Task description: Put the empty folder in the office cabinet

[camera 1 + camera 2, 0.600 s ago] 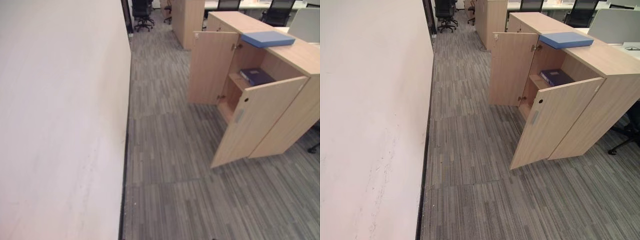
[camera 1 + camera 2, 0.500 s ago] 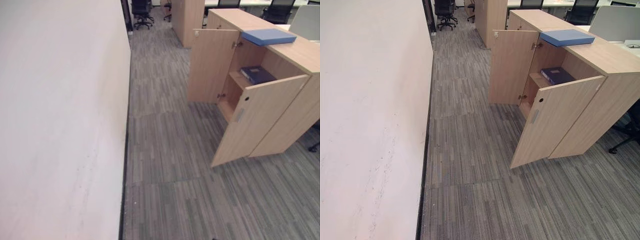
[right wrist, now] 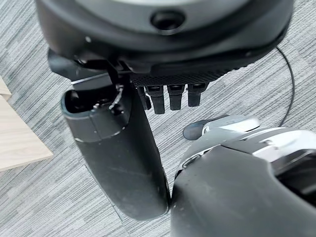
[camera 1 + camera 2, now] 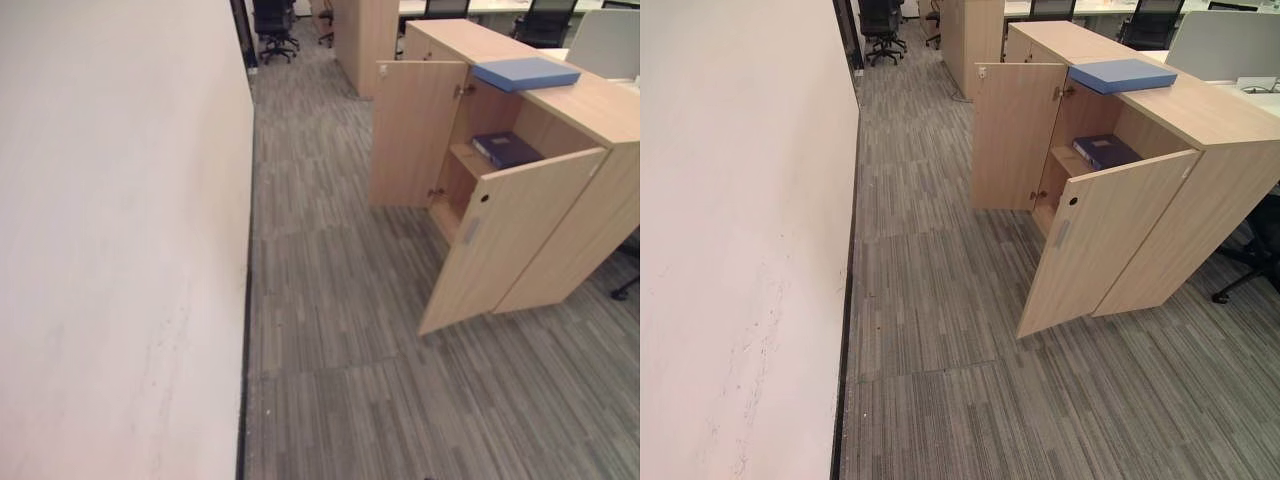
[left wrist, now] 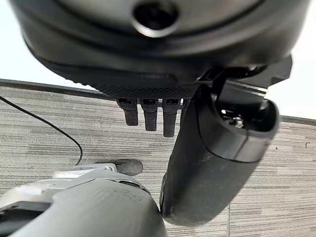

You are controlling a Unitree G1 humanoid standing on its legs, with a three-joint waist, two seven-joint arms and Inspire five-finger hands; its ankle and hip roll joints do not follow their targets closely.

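A light blue folder (image 4: 527,73) lies flat on top of the wooden office cabinet (image 4: 598,108) at the right. Both cabinet doors stand open: the near door (image 4: 500,240) swings out over the carpet, the far door (image 4: 415,135) stands behind it. Inside, a dark blue folder (image 4: 508,149) lies on the upper shelf. In its wrist view my left hand (image 5: 148,59) hangs over the carpet, fingers (image 5: 148,116) straight, holding nothing. The right wrist view shows my right hand (image 3: 168,49) the same way, fingers (image 3: 170,96) straight and empty, with a cabinet corner (image 3: 17,143) beside it.
A long white wall (image 4: 120,250) runs along the left. Striped grey carpet (image 4: 330,300) forms an aisle between wall and cabinet. Office chairs (image 4: 272,18) and a second wooden cabinet (image 4: 365,35) stand at the far end. A chair base (image 4: 1240,280) sits behind the cabinet.
The whole picture has shifted a little, so the camera has moved. The folders, the cabinet and its doors stand as before.
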